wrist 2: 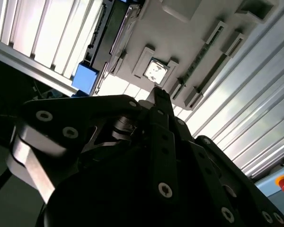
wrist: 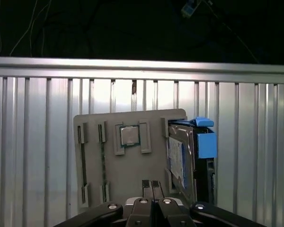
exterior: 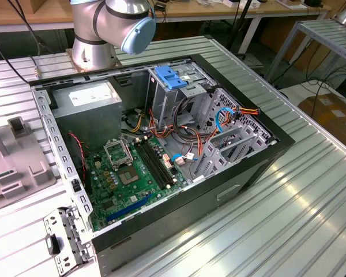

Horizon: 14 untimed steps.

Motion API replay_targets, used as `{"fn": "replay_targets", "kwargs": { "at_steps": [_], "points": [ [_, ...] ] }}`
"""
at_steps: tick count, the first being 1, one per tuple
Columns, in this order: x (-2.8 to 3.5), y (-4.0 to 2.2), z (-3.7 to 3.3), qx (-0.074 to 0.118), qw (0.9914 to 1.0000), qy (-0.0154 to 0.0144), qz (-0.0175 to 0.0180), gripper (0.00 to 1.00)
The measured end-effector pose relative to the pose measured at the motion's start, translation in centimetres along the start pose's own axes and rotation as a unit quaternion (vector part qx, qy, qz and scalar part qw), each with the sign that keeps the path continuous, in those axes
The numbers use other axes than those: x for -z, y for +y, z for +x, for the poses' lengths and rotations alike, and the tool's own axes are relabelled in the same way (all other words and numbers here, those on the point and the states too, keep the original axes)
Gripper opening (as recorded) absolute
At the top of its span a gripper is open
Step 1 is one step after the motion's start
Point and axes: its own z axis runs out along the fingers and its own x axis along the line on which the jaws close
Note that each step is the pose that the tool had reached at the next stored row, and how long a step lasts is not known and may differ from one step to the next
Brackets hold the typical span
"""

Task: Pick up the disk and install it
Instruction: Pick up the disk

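Two slim black fingers (wrist: 146, 185) of the gripper (wrist: 151, 183) lie pressed together with nothing between them. In both wrist views they point toward a flat grey plastic holder tray (wrist: 132, 175), which rests on the ribbed silver aluminium table (wrist: 33, 142). The disk (wrist: 179, 158), a flat silver metal slab with a blue-and-white label, framed by a bright blue plastic carrier (wrist: 206, 143), stands on edge in a slot along one side of that tray, clear of the gripper and untouched. A small square silver processor chip (wrist: 130, 135) sits in a recess of the tray, near the disk; in the second wrist view it appears just past the closed fingertips (wrist 2: 159, 96). In the exterior view the grey and pale-blue robot arm (exterior: 112, 23) rises behind an open black computer case (exterior: 242, 173). The case holds a green motherboard (exterior: 127, 179), a large grey metal box with a white sticker (exterior: 89, 109) and a light-blue ridged plastic latch (exterior: 170, 77).
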Motion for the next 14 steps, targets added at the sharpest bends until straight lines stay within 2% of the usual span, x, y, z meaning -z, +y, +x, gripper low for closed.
{"fn": "replay_targets", "kwargs": {
  "at_steps": [6,7,11,14],
  "points": [
    [0.0,0.0,0.0,0.022,0.99975,0.0007,-0.0006,0.11],
    [0.0,0.0,0.0,0.035,0.99939,0.001,-0.0009,0.11],
    [0.0,0.0,0.0,0.052,0.99865,0.0015,-0.0013,0.11],
    [0.0,0.0,0.0,0.071,0.99745,0.002,-0.0018,0.11]
  ]
}}
